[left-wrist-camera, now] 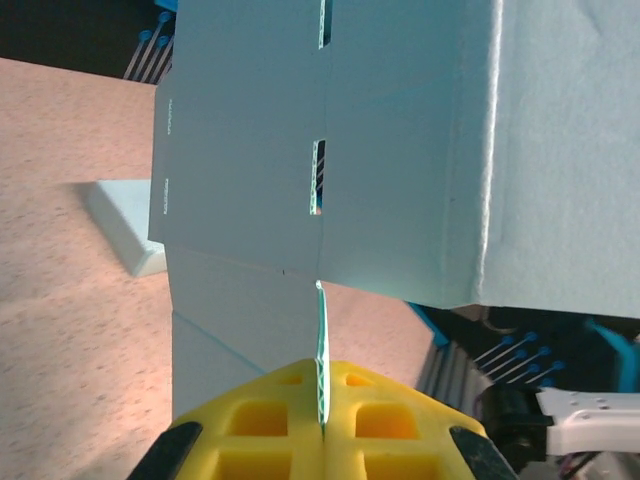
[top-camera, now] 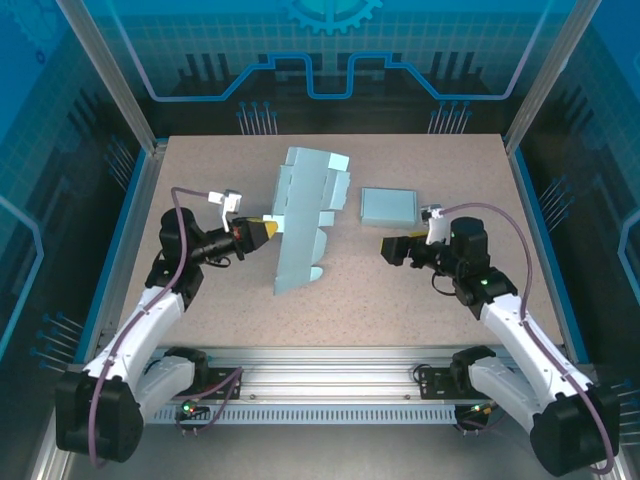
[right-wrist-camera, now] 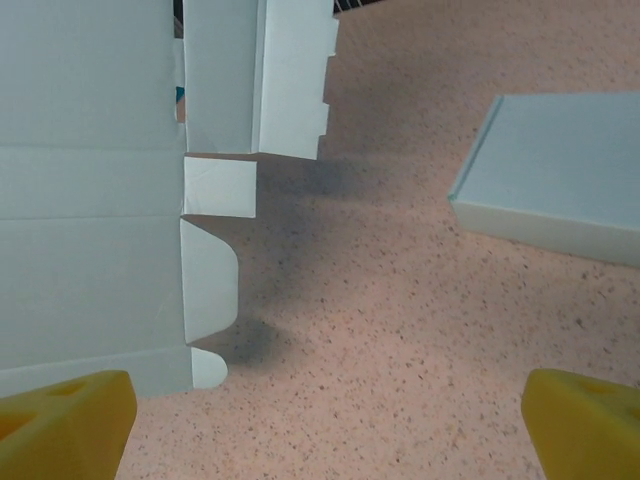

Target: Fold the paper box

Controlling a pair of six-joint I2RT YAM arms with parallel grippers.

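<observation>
Two yellow pads (left-wrist-camera: pixel 265 425) of the left gripper (left-wrist-camera: pixel 322 425) are pressed together on a thin flap edge of the paper box (top-camera: pixel 305 215), seen edge-on between them. The right gripper (right-wrist-camera: pixel 325 410) has its fingers (right-wrist-camera: pixel 65 412) wide apart with nothing between them, pointing left at the box from just right of it, not touching. The box is a pale blue cut sheet, partly folded and held up above the table (top-camera: pixel 420 300) by the left gripper, a little left of centre, its far end bent into a corner and its near end showing tabs and a rounded tongue. To its right and farther back lies a small flat box (top-camera: pixel 388 206) of the same colour, apart from both grippers. The sheet looks light and thin, stiff only along its creases, so it will likely sway or buckle if pushed mid-panel and could tear at the slots. The best hold, I judge, is a free panel edge close to a score line, such as the tabbed side facing the right gripper, while the left pinch steadies it
</observation>
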